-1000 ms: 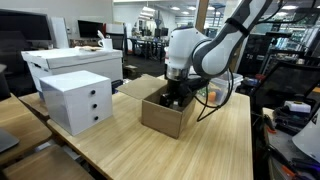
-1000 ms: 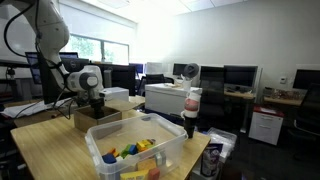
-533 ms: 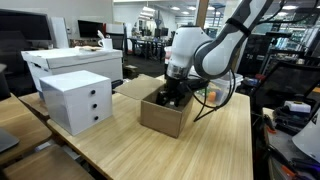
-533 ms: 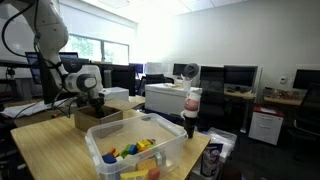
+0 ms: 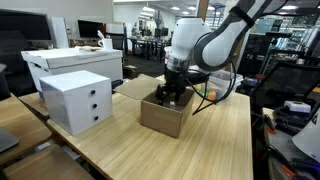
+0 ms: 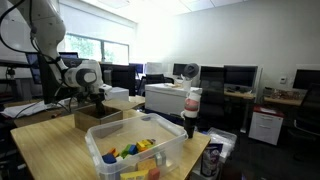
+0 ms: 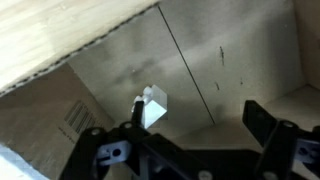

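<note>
An open brown cardboard box [image 5: 160, 115] [image 6: 96, 118] stands on the wooden table [image 5: 215, 150]. My gripper [image 5: 170, 94] [image 6: 99, 99] hangs with its fingers inside the box, pointing down. In the wrist view the gripper [image 7: 196, 108] is open, its two black fingers spread wide over the box floor [image 7: 210, 70]. A small white block [image 7: 155, 108] lies on that floor right beside the left finger, and nothing sits between the fingers.
A white drawer unit [image 5: 78, 100] and a large white box [image 5: 70, 62] stand beside the cardboard box. A clear plastic bin [image 6: 135, 150] with several coloured toys sits at the table's near end, with a white-topped bottle [image 6: 191, 110] next to it. Office desks lie beyond.
The arm has risen a little, lifting the gripper from inside the box toward its opening. The jaws have stayed open.
</note>
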`<action>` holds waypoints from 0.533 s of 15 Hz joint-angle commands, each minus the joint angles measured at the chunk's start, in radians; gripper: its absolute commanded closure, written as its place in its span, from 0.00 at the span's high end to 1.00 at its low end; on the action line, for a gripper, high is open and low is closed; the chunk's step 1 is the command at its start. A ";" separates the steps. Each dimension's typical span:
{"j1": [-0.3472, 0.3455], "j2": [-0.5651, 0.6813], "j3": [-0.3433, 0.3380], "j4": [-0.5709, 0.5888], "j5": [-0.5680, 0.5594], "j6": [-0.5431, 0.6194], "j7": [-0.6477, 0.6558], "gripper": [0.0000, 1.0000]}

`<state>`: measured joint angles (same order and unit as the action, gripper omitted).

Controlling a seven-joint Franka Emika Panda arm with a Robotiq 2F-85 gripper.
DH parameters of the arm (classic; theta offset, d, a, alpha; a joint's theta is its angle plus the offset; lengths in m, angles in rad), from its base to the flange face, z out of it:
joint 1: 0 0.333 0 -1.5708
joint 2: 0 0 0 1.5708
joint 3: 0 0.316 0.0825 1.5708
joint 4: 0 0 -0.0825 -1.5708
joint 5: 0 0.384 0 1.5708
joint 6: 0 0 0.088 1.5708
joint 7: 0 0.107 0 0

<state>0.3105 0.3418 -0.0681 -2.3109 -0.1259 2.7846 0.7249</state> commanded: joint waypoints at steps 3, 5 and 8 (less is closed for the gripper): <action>-0.058 -0.069 0.041 -0.038 0.047 -0.034 -0.090 1.00; -0.076 -0.070 0.045 -0.037 0.067 -0.053 -0.105 1.00; -0.082 -0.056 0.028 -0.029 0.078 -0.072 -0.064 1.00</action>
<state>0.2527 0.3075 -0.0443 -2.3184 -0.0830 2.7354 0.6699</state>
